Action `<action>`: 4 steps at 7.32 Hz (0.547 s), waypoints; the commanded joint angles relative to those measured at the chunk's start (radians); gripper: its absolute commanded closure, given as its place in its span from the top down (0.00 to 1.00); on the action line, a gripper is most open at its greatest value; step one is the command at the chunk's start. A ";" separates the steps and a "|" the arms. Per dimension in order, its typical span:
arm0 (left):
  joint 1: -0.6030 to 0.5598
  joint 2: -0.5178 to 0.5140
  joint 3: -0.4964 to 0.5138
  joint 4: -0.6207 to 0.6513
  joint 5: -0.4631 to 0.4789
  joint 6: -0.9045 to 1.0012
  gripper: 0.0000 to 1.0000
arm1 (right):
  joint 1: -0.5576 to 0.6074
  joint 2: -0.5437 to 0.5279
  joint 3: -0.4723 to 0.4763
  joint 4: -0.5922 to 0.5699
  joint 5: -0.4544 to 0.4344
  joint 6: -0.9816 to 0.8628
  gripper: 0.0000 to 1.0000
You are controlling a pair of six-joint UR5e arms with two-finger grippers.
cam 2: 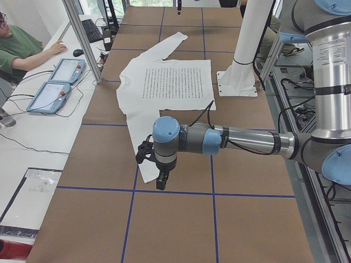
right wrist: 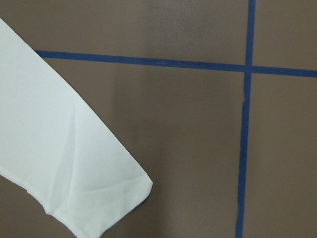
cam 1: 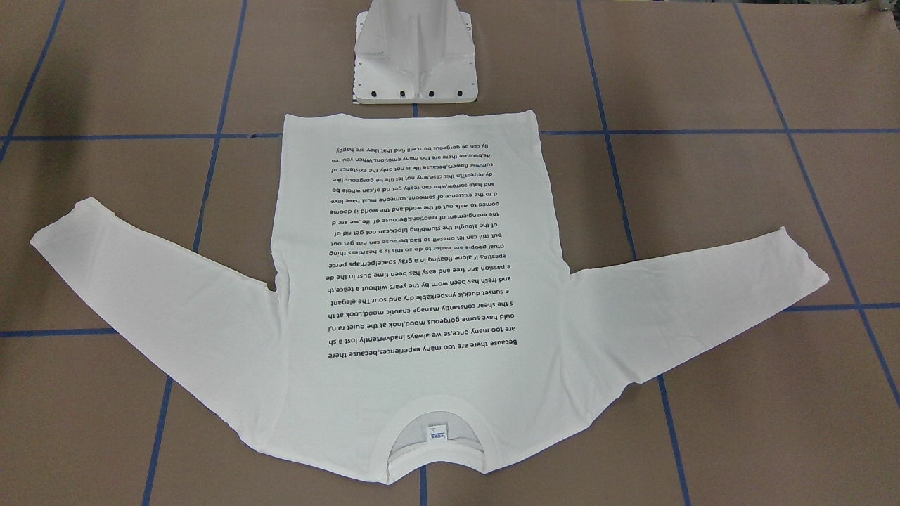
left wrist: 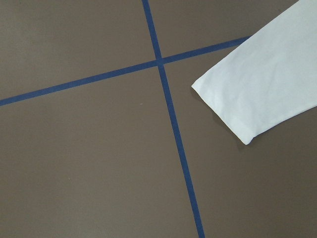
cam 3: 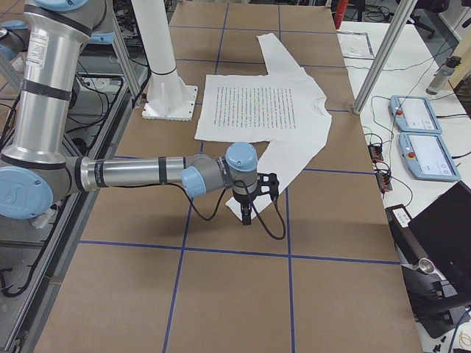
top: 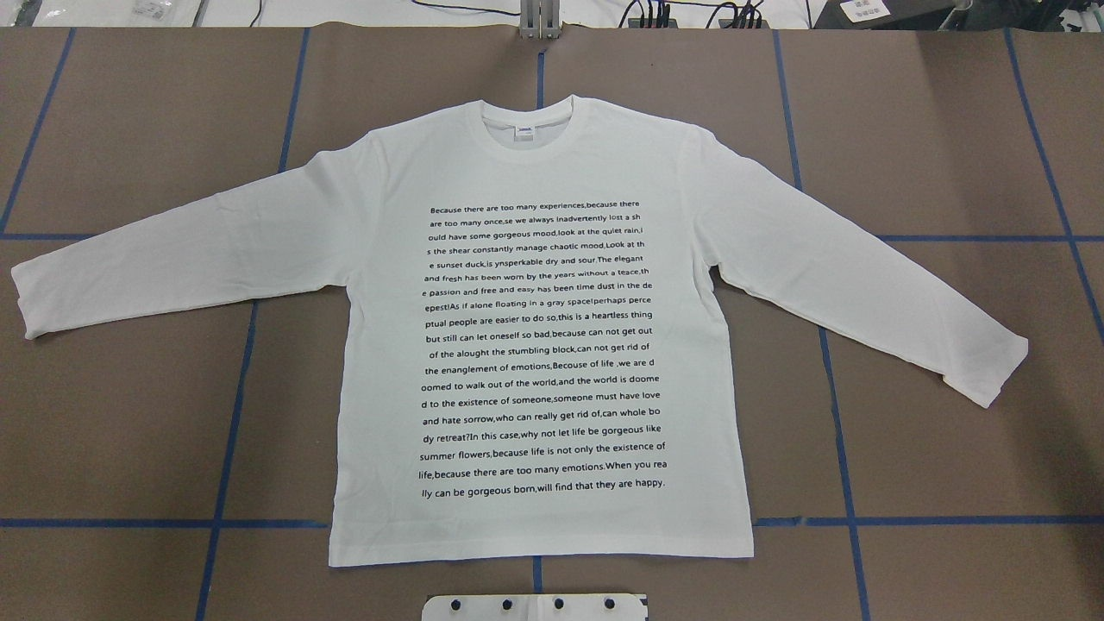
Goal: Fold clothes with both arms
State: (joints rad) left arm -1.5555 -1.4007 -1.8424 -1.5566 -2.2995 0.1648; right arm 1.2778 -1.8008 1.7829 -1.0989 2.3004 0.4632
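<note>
Overhead exterior shows the brown counter (top: pixel 129 129), gridded with blue tape lines (top: pixel 233 431). It carries the white T-shirt (top: pixel 543 517) spread flat, print up, with the collar away from the robot. The hem lies near the white pedestal base (cam 1: pixel 415 63), and both sleeves angle outward. The left arm (cam 2: pixel 247 141) reaches out above the sleeve cuff on its side, and the right arm (cam 3: pixel 132 174) does likewise opposite. The left hand (cam 2: pixel 160 181) and right hand (cam 3: pixel 245 215) point downward, seemingly clear of the cloth. Whether either is released or clenched cannot be told. A small neck label (top: pixel 523 133) sits inside the collar.
</note>
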 commanded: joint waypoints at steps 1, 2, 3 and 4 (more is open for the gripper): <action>0.000 0.003 0.002 0.000 -0.006 -0.001 1.00 | -0.197 0.015 -0.166 0.426 -0.124 0.365 1.00; 0.000 0.005 0.002 -0.002 -0.006 -0.001 1.00 | -0.259 0.018 -0.198 0.476 -0.169 0.380 1.00; 0.000 0.005 0.002 -0.002 -0.008 0.001 1.00 | -0.271 0.018 -0.201 0.491 -0.174 0.385 1.00; 0.000 0.006 0.003 -0.002 -0.008 0.001 1.00 | -0.276 0.018 -0.227 0.491 -0.179 0.390 1.00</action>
State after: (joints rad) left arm -1.5555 -1.3958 -1.8403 -1.5583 -2.3065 0.1652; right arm 1.0194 -1.7832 1.5827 -0.6248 2.1344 0.8392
